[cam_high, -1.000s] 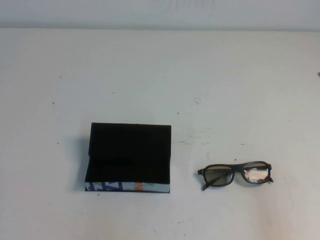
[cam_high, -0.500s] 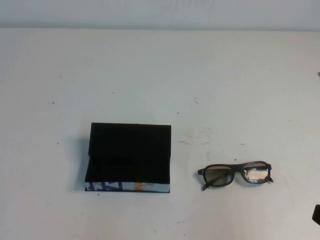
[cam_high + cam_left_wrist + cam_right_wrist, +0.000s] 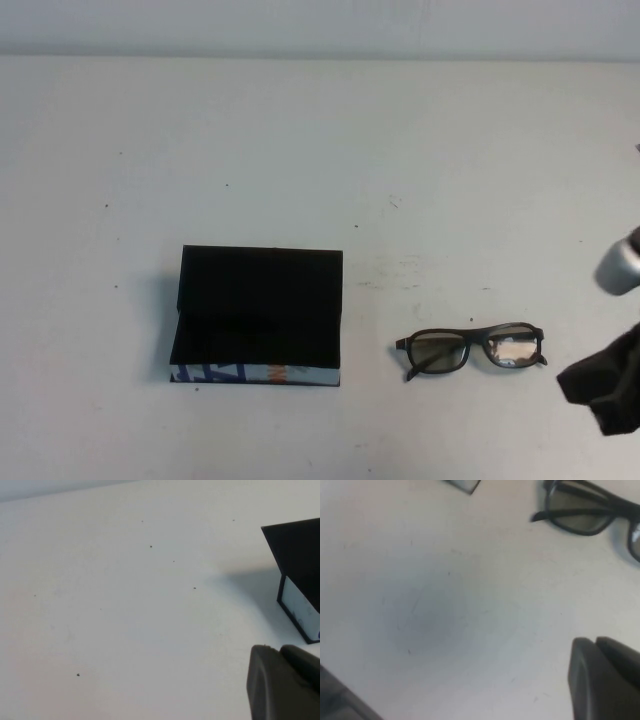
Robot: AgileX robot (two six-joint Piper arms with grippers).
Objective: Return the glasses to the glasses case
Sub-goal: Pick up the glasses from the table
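Glasses case [image 3: 258, 316] open on white table [image 3: 320, 150], left of centre, glasses [image 3: 472, 348] lying to its right, well apart, right gripper [image 3: 605, 385] at near right edge beside glasses, finger state untellable, left gripper [image 3: 282, 682] near case, likewise untellable.

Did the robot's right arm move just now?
Yes. The right gripper has come into the high view from the right edge, toward the glasses, which stayed beside the glasses case. The left gripper shows only in its wrist view.
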